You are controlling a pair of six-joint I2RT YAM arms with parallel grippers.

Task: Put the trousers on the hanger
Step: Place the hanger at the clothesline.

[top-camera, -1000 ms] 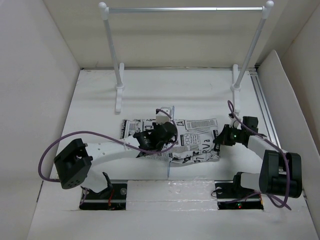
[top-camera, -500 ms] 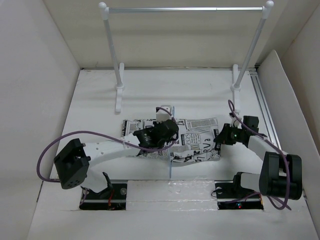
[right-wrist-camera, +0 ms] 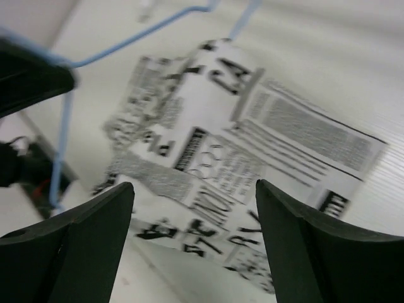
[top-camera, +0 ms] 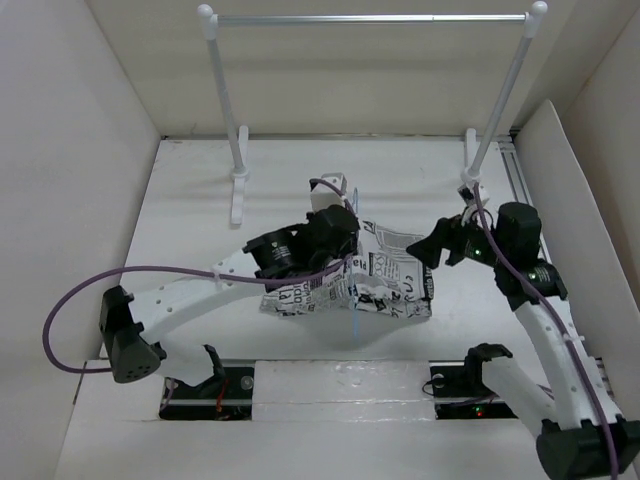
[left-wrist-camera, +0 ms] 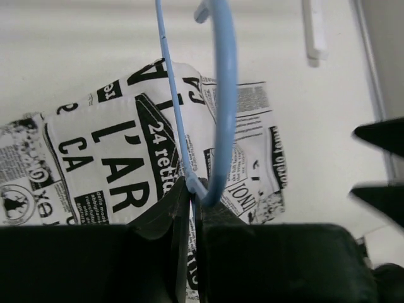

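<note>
Two claws work just in front of the rack (top-camera: pixel 370 18). Nearer its left post, the left gripper (left-wrist-camera: pixel 191 188) pinches the hanger (left-wrist-camera: pixel 226 88) at its neck to carry it. The trousers (top-camera: pixel 390 285) seemingly drape over its bar. Nearer the right post, the right gripper (right-wrist-camera: pixel 194 196) hovers with fingers spread, probably ready to straighten the cloth.

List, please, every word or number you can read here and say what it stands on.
"L'AR": large black letters on the trousers.
"CA": same cloth, left of that.
"24 reti": white on a black band, cut off where the hanger crosses it.
"IONI": black letters on the cloth, right of the hanger.
Most other print on the cloth: too small or blurred to read.
</note>
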